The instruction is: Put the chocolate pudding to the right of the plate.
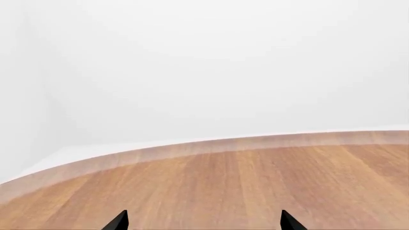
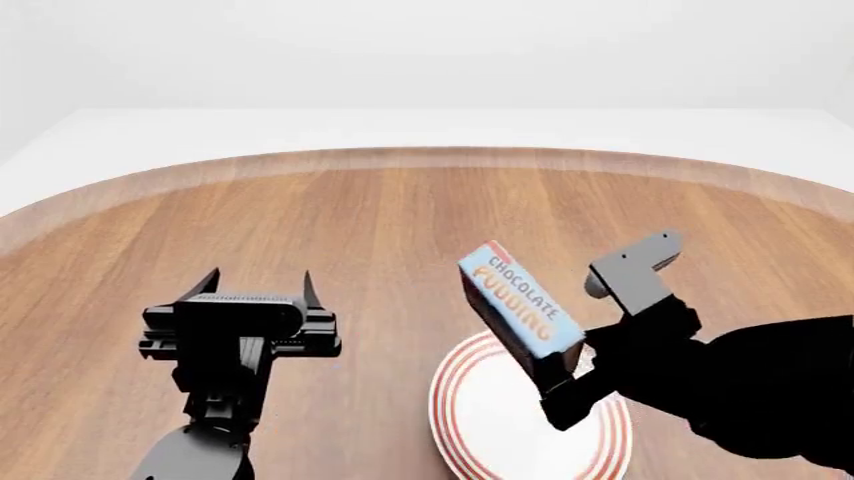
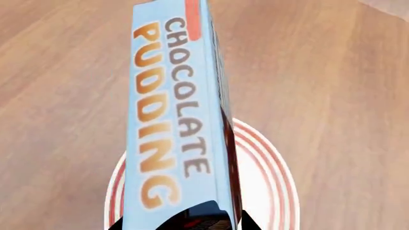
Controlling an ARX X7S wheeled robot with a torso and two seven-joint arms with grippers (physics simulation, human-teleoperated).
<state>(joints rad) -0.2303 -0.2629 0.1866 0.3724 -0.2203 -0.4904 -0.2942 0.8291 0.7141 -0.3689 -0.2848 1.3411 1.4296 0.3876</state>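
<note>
The chocolate pudding [image 2: 521,303] is a carton with a light blue top, a red edge and dark brown sides. My right gripper [image 2: 558,385] is shut on its near end and holds it tilted in the air above the plate [image 2: 481,425], a round white plate with red rings at the near middle of the table. In the right wrist view the carton [image 3: 176,120] fills the middle and the plate [image 3: 268,182] lies under it. My left gripper [image 2: 258,287] is open and empty to the left of the plate. Its fingertips [image 1: 118,221] show over bare wood.
The round wooden table [image 2: 374,220] has a pale raised rim [image 1: 191,146] with white floor beyond it. Bare wood lies to the right of the plate, partly hidden by my right arm [image 2: 747,385].
</note>
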